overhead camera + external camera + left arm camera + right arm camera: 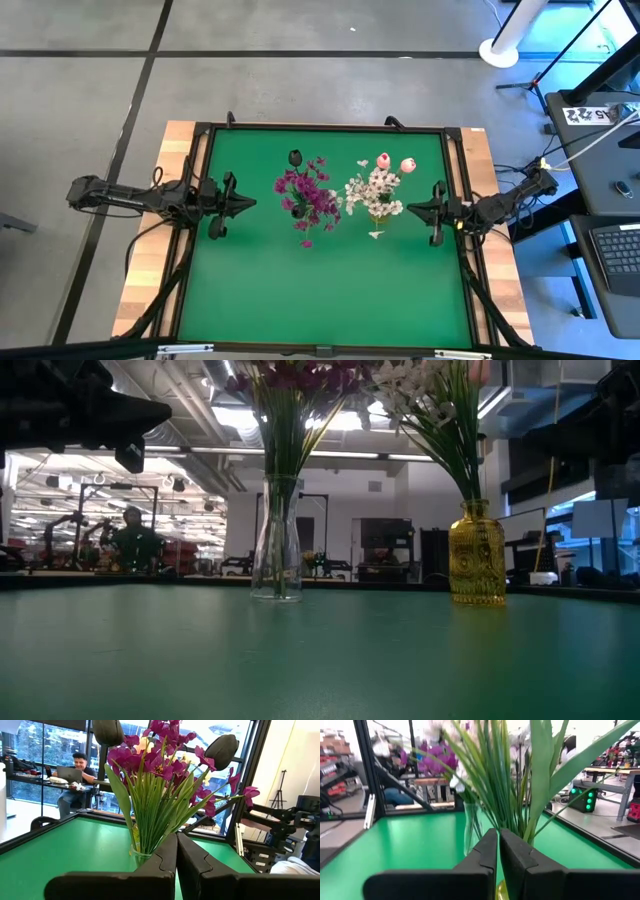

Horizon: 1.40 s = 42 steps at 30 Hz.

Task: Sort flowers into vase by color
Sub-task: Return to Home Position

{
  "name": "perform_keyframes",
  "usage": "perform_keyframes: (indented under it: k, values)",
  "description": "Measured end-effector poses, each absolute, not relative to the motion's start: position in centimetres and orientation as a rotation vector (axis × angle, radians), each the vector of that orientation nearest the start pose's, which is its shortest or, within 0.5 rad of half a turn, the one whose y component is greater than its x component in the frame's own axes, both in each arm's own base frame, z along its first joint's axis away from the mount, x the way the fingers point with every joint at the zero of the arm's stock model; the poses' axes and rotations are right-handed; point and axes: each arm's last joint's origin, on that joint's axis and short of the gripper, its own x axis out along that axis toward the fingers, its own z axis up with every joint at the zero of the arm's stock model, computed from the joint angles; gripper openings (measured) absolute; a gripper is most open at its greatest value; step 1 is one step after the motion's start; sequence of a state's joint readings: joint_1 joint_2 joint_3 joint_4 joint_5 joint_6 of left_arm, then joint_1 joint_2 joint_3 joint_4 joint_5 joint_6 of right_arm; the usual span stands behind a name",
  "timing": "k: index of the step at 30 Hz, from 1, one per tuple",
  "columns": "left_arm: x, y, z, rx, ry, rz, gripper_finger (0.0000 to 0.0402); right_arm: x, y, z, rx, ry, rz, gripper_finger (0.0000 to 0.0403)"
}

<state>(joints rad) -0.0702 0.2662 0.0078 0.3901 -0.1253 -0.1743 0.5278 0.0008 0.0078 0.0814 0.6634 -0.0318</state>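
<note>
Left gripper (243, 203): fingers pressed together, holding nothing, at the left edge of the green table (320, 290), pointing toward the clear vase (276, 540). Right gripper (412, 210): fingers likewise pressed together and empty, at the right edge, facing the yellow vase (476, 552). The clear vase holds the magenta flowers (308, 195) and dark buds (222, 750). The yellow vase, near it, holds the white blossoms (372, 192) and pink tulip buds (395, 162).

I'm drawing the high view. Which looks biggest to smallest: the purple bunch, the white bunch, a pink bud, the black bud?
1. Purple bunch, spreading a little wider.
2. White bunch, nearly as big.
3. Pink bud and black bud: both tiny and about alike, so I won't rank them.
</note>
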Motion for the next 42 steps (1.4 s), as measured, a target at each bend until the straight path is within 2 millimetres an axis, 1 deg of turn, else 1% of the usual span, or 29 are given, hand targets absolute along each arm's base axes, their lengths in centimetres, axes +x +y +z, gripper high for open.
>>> perform_keyframes:
  k: [8,42]
  values:
    - [11.32,-0.43,18.09,-0.187,-0.133,0.044,0.0,8.7,3.02,17.73,0.031,-0.09,-0.134,0.0021]
    - [11.32,-0.43,18.07,-0.187,-0.132,0.044,0.0,8.71,3.03,17.62,0.019,-0.073,-0.134,0.0021]
